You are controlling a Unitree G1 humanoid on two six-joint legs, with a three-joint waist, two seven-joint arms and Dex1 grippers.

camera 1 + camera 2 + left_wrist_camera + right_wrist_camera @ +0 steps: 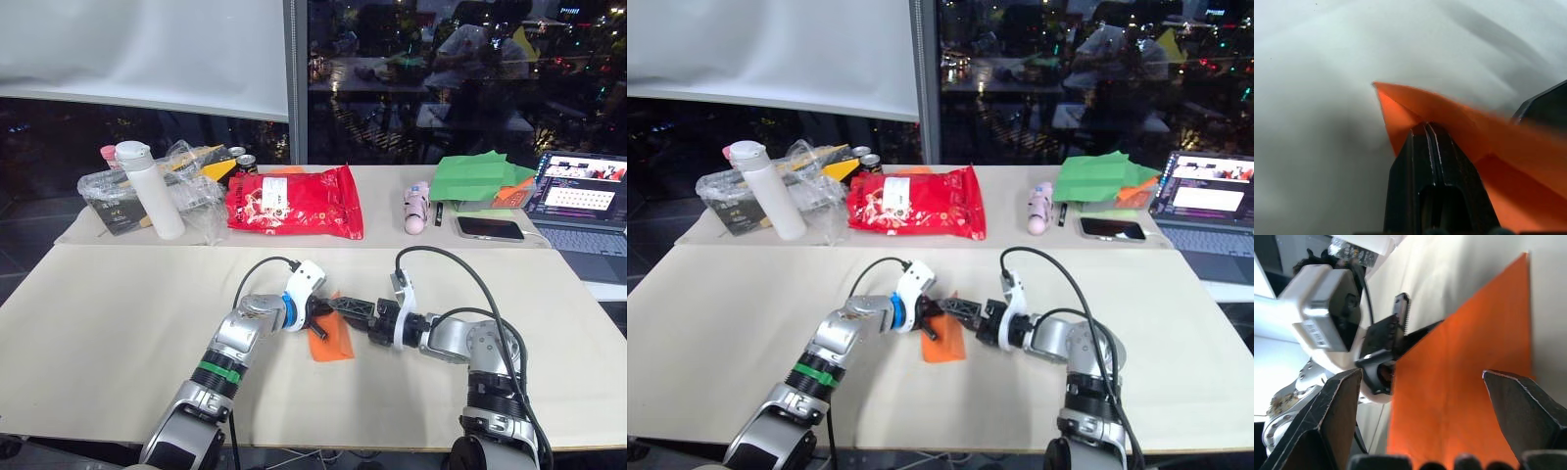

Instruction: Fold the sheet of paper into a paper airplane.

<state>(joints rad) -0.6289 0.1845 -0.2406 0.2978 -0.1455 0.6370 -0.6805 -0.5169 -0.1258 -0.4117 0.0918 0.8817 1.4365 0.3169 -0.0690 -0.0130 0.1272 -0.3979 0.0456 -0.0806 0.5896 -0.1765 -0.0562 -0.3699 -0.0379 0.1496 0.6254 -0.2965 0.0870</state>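
Midway through the fold: the sheet of paper [331,337] lies creased at the table's [118,323] near-centre, its edge pinched by the left gripper [315,315] while the right gripper [1420,416] hovers spread over it; no airplane shape yet

Looking down from head height over the table [118,323], both eye views sharing nearly the same scene. Peering very close along the left gripper [1431,128] at the sheet of paper [1508,161], perhaps touching it. Hovering close above that sheet, facing the opposite gripper.
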